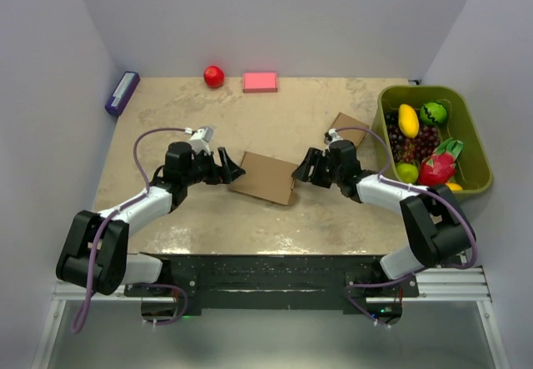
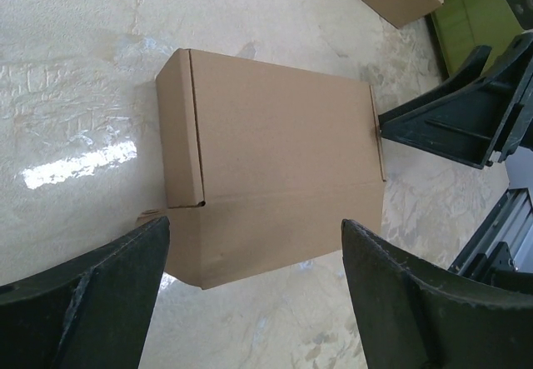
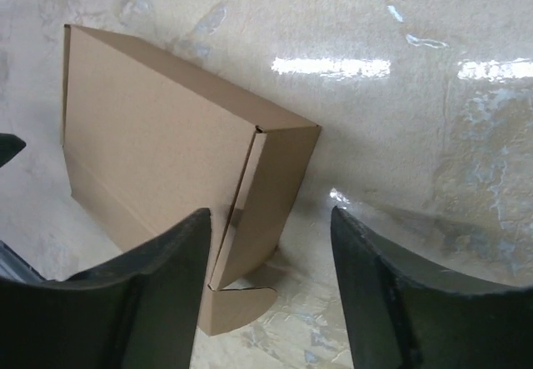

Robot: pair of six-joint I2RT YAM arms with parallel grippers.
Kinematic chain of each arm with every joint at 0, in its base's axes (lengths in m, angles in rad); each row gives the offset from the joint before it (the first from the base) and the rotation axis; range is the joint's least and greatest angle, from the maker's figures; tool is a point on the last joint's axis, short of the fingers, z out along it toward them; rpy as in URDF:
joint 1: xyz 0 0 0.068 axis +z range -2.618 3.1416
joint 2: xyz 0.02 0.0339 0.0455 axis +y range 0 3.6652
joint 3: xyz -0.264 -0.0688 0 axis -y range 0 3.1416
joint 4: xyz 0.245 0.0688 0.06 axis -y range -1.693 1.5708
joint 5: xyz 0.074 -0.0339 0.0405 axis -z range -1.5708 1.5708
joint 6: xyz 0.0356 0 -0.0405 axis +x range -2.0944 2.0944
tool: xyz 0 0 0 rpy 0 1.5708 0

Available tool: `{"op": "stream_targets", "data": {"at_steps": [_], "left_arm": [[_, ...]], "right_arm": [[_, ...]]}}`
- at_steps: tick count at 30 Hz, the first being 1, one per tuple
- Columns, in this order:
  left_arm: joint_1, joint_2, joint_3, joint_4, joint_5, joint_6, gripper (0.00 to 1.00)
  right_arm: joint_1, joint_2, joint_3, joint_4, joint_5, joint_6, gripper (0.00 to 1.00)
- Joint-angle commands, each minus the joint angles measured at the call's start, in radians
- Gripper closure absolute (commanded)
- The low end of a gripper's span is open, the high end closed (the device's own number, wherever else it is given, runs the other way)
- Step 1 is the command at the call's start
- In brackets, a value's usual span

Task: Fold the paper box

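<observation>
The paper box (image 1: 266, 177) lies mid-table as a low oblong brown cardboard box with its lid down. In the left wrist view the paper box (image 2: 275, 177) sits just beyond my left gripper (image 2: 258, 302), which is open and apart from it. My left gripper (image 1: 231, 169) is at the box's left end and my right gripper (image 1: 301, 172) at its right end. In the right wrist view my right gripper (image 3: 266, 294) is open. The paper box's (image 3: 158, 152) side flap and a rounded tab (image 3: 241, 306) stick out between the fingers, close to the left finger (image 3: 141, 302).
A smaller squarish cardboard box (image 1: 348, 127) stands behind my right arm. A green basket (image 1: 462, 136) of toy fruit is at the right edge. A red ball (image 1: 214, 76), a pink block (image 1: 260, 82) and a purple object (image 1: 122, 92) lie along the back.
</observation>
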Motion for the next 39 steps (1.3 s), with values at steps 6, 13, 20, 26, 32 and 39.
{"op": "stream_targets", "data": {"at_steps": [6, 13, 20, 26, 32, 39], "left_arm": [[-0.002, -0.018, -0.006, 0.025, -0.027, -0.002, 0.12], [-0.002, -0.016, -0.001, 0.022, -0.029, 0.001, 0.12], [0.000, -0.025, -0.001, 0.006, -0.049, 0.015, 0.12], [0.009, -0.032, 0.004, -0.001, -0.066, 0.021, 0.11], [0.012, -0.047, -0.022, 0.000, -0.089, 0.013, 0.11], [0.014, -0.022, -0.053, 0.063, -0.076, -0.026, 0.10]], "right_arm": [[0.008, 0.001, -0.046, 0.110, -0.093, 0.066, 0.28], [0.034, 0.101, -0.069, 0.228, -0.125, 0.161, 0.33], [0.034, 0.096, -0.081, 0.180, -0.071, 0.164, 0.76], [0.031, 0.088, -0.117, 0.160, -0.039, 0.180, 0.94], [0.029, 0.101, -0.130, 0.159, -0.014, 0.194, 1.00], [0.020, 0.098, -0.146, 0.139, 0.018, 0.184, 1.00]]}}
